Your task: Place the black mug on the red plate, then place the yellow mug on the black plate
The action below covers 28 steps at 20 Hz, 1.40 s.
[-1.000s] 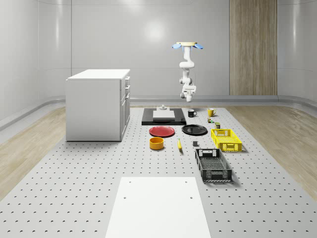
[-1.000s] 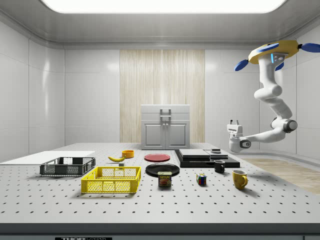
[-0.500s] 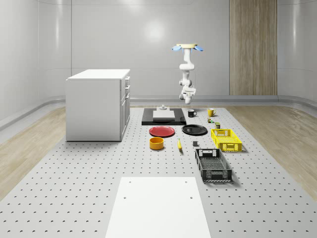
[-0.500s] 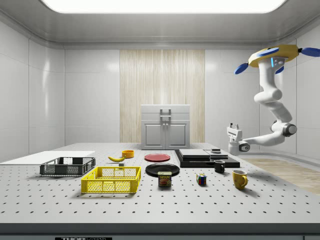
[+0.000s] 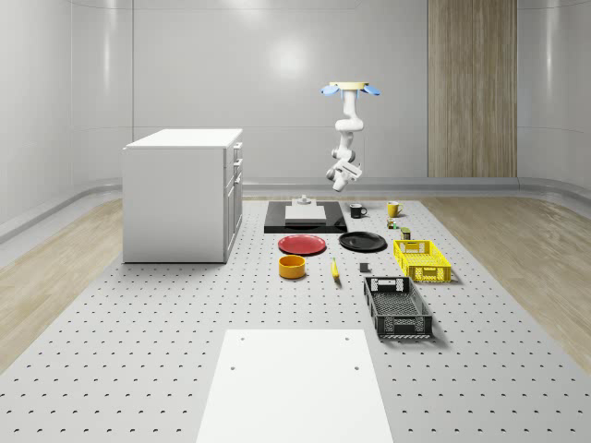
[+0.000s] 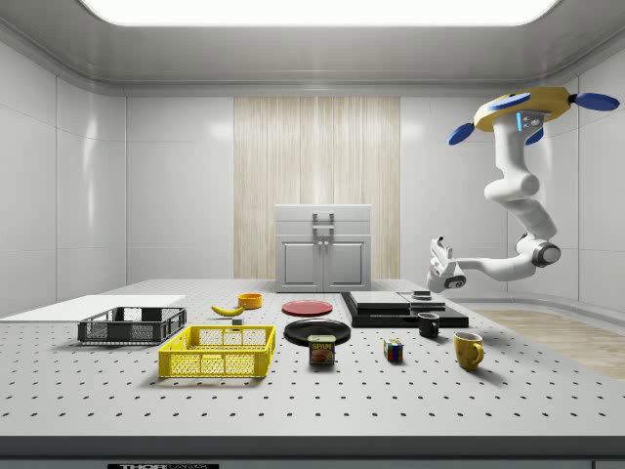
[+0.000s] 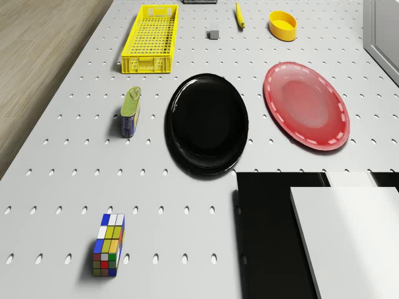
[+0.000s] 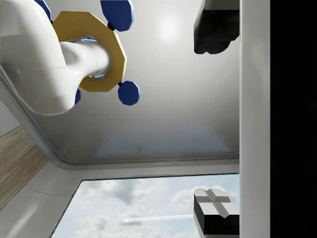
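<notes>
The black mug (image 5: pixel 356 210) (image 6: pixel 429 324) and the yellow mug (image 5: pixel 392 209) (image 6: pixel 468 349) stand on the table near its far edge. In front of them lie the red plate (image 5: pixel 302 245) (image 7: pixel 305 114) and the black plate (image 5: pixel 362 242) (image 7: pixel 207 123), side by side and bare. The drone (image 5: pixel 349 89) (image 6: pixel 522 106) hovers high beyond the mugs. My gripper (image 5: pixel 332 177) (image 6: pixel 434 252) (image 8: pixel 214 124) hangs well above the black mug, tilted upward and open, holding nothing. Its fingertips (image 8: pixel 213 32) stand far apart in the wrist view.
A black slab (image 5: pixel 305 224) carrying a white block lies beside the black mug. A white cabinet (image 5: pixel 180 194) stands at the whole-scene view's left. A yellow crate (image 5: pixel 422 258), black crate (image 5: pixel 397 307), yellow bowl (image 7: pixel 282 25), banana (image 7: pixel 239 15), can (image 7: pixel 129 111) and Rubik's cube (image 7: pixel 108 245) dot the table.
The drone has drifted slightly toward the side view's left. The forearm has swung the gripper toward the side view's left, still pointing upward. Mugs and plates have not moved.
</notes>
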Tool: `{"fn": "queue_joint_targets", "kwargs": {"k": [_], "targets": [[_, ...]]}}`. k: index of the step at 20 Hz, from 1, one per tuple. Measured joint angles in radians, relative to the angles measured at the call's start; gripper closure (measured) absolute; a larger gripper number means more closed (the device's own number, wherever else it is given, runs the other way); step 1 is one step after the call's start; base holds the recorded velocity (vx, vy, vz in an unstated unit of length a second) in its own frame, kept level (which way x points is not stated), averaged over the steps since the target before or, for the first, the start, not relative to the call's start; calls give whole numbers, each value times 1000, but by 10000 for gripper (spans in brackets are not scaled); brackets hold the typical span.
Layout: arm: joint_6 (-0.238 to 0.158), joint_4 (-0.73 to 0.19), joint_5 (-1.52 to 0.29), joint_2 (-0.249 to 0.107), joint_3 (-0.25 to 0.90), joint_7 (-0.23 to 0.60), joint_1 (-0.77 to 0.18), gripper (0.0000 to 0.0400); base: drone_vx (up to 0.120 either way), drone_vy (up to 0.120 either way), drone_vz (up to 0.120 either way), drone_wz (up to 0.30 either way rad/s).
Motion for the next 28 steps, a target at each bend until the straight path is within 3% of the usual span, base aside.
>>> {"fn": "queue_joint_targets", "kwargs": {"k": [3, 7, 10, 13, 17, 20, 24, 28], "targets": [[13, -109, -260, -25, 169, 50, -63, 0, 120, 0, -93, 0], [17, -353, -703, -79, 424, 175, -194, 0, 120, 0, -80, 0], [-20, -534, -1022, -122, 586, 307, -337, 0, 120, 0, -120, 0], [-89, -650, -1255, -162, 705, 435, -500, 0, 120, -120, -120, 0], [-174, -719, -1423, -210, 806, 561, -683, 0, 80, -70, -120, 0], [-214, -738, -1480, -241, 851, 621, -774, 0, 0, 0, -120, 0], [-238, -748, -1511, -275, 887, 670, -849, 0, 0, 0, -120, 0], [-241, -750, -1518, -303, 909, 699, -891, 0, 0, -120, -120, 0]]}}
